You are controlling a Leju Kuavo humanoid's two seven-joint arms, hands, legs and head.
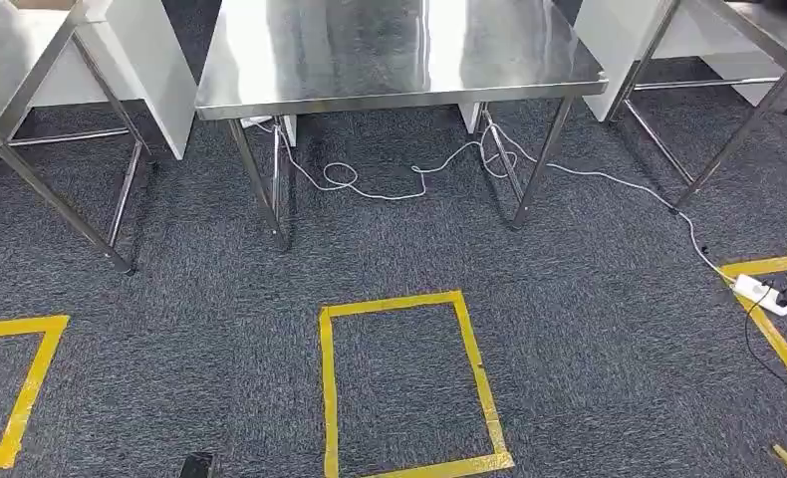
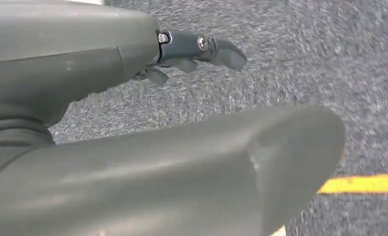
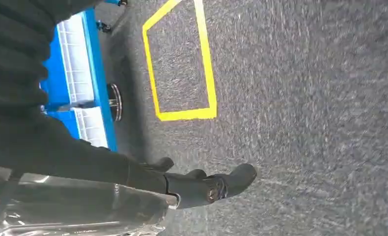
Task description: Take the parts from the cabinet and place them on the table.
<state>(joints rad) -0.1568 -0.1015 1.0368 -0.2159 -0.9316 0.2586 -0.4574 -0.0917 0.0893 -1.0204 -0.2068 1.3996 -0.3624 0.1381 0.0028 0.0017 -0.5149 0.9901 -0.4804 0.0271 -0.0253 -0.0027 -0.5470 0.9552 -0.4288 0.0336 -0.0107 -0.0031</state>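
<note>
Closest in, left hand (image 2: 192, 162): thick grey thumb across the wrist view, dark fingers (image 2: 216, 49) loosely spread above grey carpet (image 2: 329, 59), released, holding nothing. Right hand (image 3: 197, 189) hanging over the same carpet, fingers open, holding nothing.

Ahead in the head view, steel worktop (image 1: 390, 60), bare and bright, beyond a yellow tape square (image 1: 409, 383).

Probably yet to bring a part to the worktop. For doing it well:
- Walk straight up through the tape square; stop square to the front edge.
- Mind the white cable (image 1: 409, 179) looped between the legs and the power strip (image 1: 761, 294) off to the right.
- Once a part is in hand, keep the hold firm until it rests flat, well in from the edge.

Part: shiny, crinkled, reflective skin like foil or bagging; likely slippery and light, shape underneath unclear. Behind the right arm, a blue and white frame (image 3: 91, 73).
</note>
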